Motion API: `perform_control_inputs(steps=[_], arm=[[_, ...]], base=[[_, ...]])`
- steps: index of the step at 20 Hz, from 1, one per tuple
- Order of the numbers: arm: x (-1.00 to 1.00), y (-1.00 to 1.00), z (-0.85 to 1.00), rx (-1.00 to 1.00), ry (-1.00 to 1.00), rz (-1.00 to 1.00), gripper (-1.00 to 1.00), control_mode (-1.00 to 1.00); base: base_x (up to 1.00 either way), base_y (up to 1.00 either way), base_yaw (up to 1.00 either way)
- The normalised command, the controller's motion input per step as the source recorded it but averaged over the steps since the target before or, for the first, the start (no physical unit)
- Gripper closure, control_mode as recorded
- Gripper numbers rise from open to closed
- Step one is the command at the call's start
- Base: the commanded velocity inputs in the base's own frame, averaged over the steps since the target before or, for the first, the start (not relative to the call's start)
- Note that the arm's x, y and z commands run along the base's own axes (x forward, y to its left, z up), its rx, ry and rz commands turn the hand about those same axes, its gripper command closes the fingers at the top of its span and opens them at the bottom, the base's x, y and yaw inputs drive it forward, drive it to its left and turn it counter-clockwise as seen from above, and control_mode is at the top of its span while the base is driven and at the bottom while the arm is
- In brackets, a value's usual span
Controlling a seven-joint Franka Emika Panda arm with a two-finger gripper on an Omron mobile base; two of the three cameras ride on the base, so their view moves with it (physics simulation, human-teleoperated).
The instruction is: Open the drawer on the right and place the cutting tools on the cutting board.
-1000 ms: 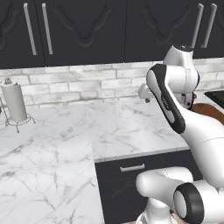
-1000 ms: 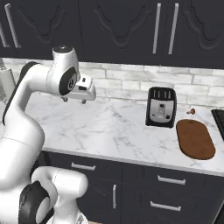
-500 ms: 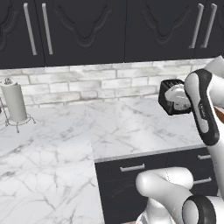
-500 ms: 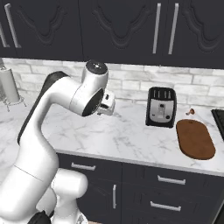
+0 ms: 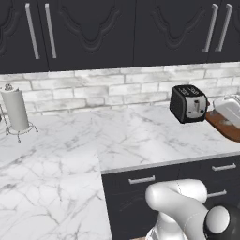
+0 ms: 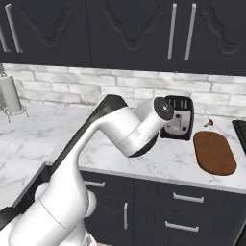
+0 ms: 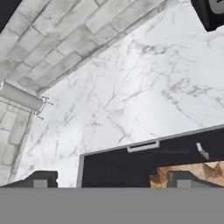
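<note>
Hand view: looking down past the gripper [image 7: 110, 180], fingers [image 7: 40, 179] spread wide and clasping nothing, onto a marble counter [image 7: 131, 87] and a black drawer front [image 7: 113, 168] with a short silver handle [image 7: 143, 146]. Right base view: pictured shut beneath the cutting board [image 6: 214, 153], the drawer [image 6: 206, 192] on the right, probably with the cutting tools inside. Beside the board, a black-and-silver toaster [image 6: 180, 125], partly behind the arm; far left, a paper towel roll [image 6: 8, 93]. Likely to slide stiffly but evenly if pulled straight out by the middle of its silver bar handle [image 6: 185, 197]; nowhere else to grip on the flat front. As for the tools, judged light, rigid, slick and thin against the drawer floor; best pinched across the handle, away from the blade.
</note>
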Motion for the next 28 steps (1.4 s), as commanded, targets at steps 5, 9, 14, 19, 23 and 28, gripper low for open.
perform_control_inputs(steps=[5, 9, 14, 19, 23, 28], arm=[[-0.29, -0.51, -0.20, 0.27, 0.00, -0.07, -1.00, -1.00], [-0.34, -0.38, -0.29, 0.23, 0.00, -0.05, -1.00, -1.00], [-0.21, -0.31, -0.36, 0.19, 0.00, -0.07, -1.00, -1.00], [-0.09, -0.25, -0.42, 0.13, 0.00, -0.09, -1.00, -1.00], [-0.01, -0.15, -0.47, 0.10, 0.00, -0.07, -1.00, -1.00], [0.00, -0.01, -0.44, 0.05, 0.00, -0.03, -1.00, -1.00]], base=[[0.00, 0.00, 0.00], [0.00, 0.00, 0.00], [0.00, 0.00, 0.00], [0.00, 0.00, 0.00], [0.00, 0.00, 0.00], [0.00, 0.00, 0.00]])
